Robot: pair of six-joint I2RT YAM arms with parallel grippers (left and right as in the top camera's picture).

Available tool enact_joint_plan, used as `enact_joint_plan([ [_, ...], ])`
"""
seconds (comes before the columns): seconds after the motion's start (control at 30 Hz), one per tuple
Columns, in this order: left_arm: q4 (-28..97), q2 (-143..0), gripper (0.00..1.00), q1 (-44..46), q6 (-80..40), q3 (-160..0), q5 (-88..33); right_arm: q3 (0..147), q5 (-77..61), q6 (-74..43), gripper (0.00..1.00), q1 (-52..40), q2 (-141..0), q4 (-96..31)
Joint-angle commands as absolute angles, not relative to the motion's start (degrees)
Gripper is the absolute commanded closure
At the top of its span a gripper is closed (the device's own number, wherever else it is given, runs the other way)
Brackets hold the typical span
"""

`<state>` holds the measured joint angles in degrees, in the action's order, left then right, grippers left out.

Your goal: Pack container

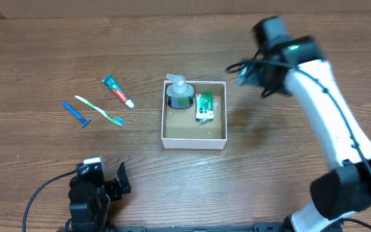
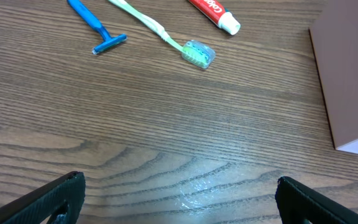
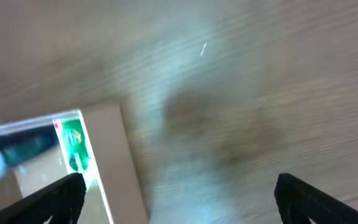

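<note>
Two arms at a brown wooden desk (image 1: 44, 51), and neither one is holding anything. The left arm is folded down low at the near edge, on the left side. Its left tool (image 2: 179, 202) has the fingers spread wide apart over bare wood, nothing between them. The right arm reaches way up from the near right corner, white link stretched diagonally, wrist bent over just past the container's far right corner. The right tool (image 3: 179, 193) has its fingers spread too and empty, though the right wrist view is pretty blurry.

The square shallow container with white walls and a brown cardboard floor (image 1: 194, 144) sits around the middle of the desk. Inside, along the far wall, there's a dark green pump bottle with a pale pump head (image 1: 180, 94) in the far left corner, with a small green-and-white packet (image 1: 204, 107) just beside it on the right.

Out on the desk left of the container are a red-and-white toothpaste tube (image 1: 118, 91), a pale green toothbrush (image 1: 100, 110) and a blue disposable razor (image 1: 76, 114). They lie near each other, well apart from the left tool.
</note>
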<state>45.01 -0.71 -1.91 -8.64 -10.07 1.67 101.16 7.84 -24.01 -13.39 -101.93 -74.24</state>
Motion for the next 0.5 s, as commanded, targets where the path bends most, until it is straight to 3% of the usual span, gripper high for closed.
enact_joint_plan([
  [0.0,45.04,-0.40,0.00,-2.24,-9.19,-10.02,1.02,105.27,7.99,-18.57,0.00,-7.66,-97.73,-74.24],
  [0.27,45.04,-0.40,0.00,-2.24,-9.19,-10.02,1.02,105.25,-5.10,-10.37,0.00,3.22,-96.42,-74.61],
  [0.47,45.04,-0.40,0.00,-2.22,-9.19,-10.02,1.02,105.23,2.07,-10.39,0.00,5.72,-96.44,-75.53],
])
